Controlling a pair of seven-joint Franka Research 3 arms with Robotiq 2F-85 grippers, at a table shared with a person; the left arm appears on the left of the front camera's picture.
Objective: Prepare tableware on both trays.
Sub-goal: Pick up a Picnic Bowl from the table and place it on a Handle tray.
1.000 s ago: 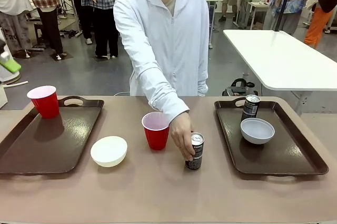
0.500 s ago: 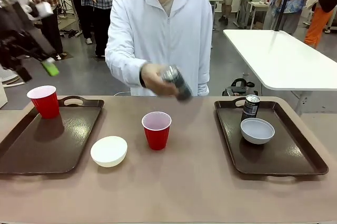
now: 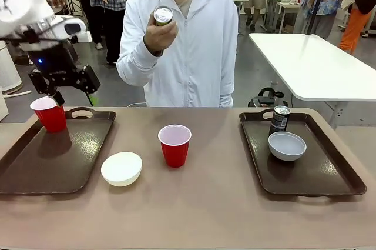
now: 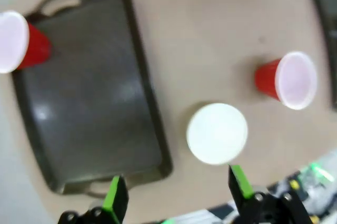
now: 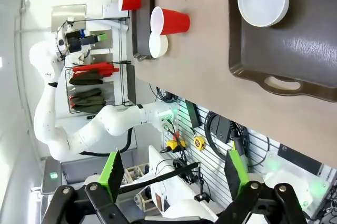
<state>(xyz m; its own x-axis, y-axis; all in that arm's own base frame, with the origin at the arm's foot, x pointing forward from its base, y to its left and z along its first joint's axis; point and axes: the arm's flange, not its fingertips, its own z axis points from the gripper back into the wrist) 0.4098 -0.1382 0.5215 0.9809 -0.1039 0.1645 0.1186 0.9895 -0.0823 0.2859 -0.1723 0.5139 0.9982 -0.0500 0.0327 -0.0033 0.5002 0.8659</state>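
Observation:
A person across the table holds one dark can (image 3: 163, 15) raised at chest height. The left tray (image 3: 35, 165) carries a red cup (image 3: 50, 113) at its far corner. My left gripper (image 3: 74, 95) hangs open just above and right of that cup, nothing between its fingers. Between the trays a cream bowl (image 3: 121, 168) and a second red cup (image 3: 174, 145) stand on the table. The right tray (image 3: 320, 173) holds a can (image 3: 279, 118) and a grey-white bowl (image 3: 286, 145). From the left wrist, the open gripper (image 4: 178, 195) looks down on tray (image 4: 89, 92), bowl (image 4: 217, 133) and both cups. My right gripper (image 5: 175, 171) is open, off the table, higher than the right tray (image 5: 305, 45).
A white table (image 3: 314, 65) stands behind at the right, and several people stand in the background. The brown tabletop (image 3: 194, 209) lies bare in front of the cup and bowl.
The person has lifted the can from the table centre up to chest height. My left arm has come into view and dropped toward the red cup on the left tray.

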